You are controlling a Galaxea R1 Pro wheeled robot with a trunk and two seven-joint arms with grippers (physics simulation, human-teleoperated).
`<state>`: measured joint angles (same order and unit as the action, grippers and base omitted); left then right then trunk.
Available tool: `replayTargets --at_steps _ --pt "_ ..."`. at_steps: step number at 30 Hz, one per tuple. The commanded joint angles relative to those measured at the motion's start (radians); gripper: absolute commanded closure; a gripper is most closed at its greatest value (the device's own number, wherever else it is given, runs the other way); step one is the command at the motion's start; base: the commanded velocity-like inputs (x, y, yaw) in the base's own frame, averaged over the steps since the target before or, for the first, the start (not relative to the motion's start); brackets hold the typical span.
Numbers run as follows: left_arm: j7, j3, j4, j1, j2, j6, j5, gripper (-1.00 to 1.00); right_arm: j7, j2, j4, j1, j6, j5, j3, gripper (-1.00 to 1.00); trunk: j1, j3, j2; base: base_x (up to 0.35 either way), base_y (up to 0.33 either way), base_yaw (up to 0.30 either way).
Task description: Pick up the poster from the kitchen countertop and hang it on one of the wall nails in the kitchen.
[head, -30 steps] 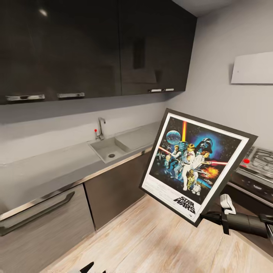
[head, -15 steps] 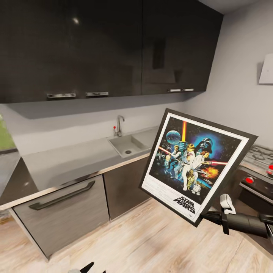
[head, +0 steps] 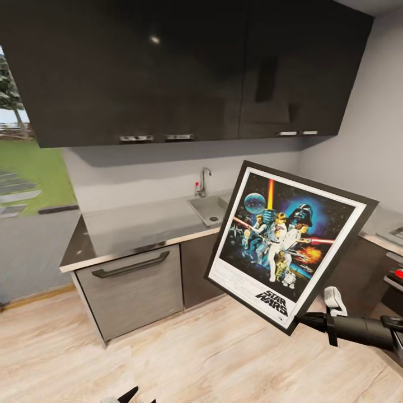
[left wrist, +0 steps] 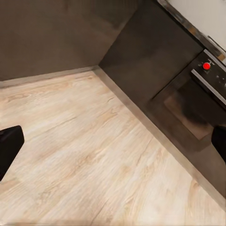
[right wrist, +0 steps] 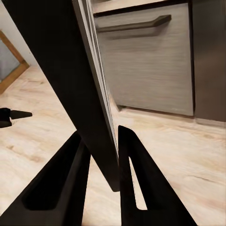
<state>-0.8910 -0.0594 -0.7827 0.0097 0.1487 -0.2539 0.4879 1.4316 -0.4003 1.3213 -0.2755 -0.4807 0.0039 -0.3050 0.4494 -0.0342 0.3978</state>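
The Star Wars poster [head: 288, 246], black-framed with a white border, hangs tilted in the air in front of me at the right. My right gripper [head: 305, 321] is shut on its lower corner; in the right wrist view the two fingers [right wrist: 66, 181] pinch the frame's edge [right wrist: 96, 117]. The grey kitchen countertop [head: 140, 224] with sink [head: 210, 208] and chrome tap [head: 204, 182] runs behind the poster. My left gripper [left wrist: 113, 146] is open over the wooden floor, its tips at the head view's lower edge [head: 131, 396]. No wall nail is in view.
Dark glossy upper cabinets [head: 184, 67] hang over the worktop. A grey drawer front with a dark handle [head: 131, 264] ends the counter run at the left. An oven with a red knob [head: 398, 273] stands at the right. A window onto grass [head: 33, 168] is at far left.
The whole head view has swung leftward: sink and cabinets slid right in the picture, the white wall unit left it, the window came in. Poster and right arm keep their place.
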Motion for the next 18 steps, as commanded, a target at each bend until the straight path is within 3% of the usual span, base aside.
replayTargets --at_steps 1,18 --pt "0.001 -0.005 0.000 0.000 0.001 -0.006 0.006 -1.00 0.006 0.000 0.001 -0.001 -0.013 0.000 -0.001 1.00 0.001 -0.002 0.002 -0.053 0.009 0.291" --pt "0.001 -0.005 0.000 0.000 0.002 -0.005 0.006 -1.00 0.005 0.000 0.001 0.000 -0.013 0.005 0.002 1.00 0.001 -0.002 0.002 -0.162 0.175 0.291"
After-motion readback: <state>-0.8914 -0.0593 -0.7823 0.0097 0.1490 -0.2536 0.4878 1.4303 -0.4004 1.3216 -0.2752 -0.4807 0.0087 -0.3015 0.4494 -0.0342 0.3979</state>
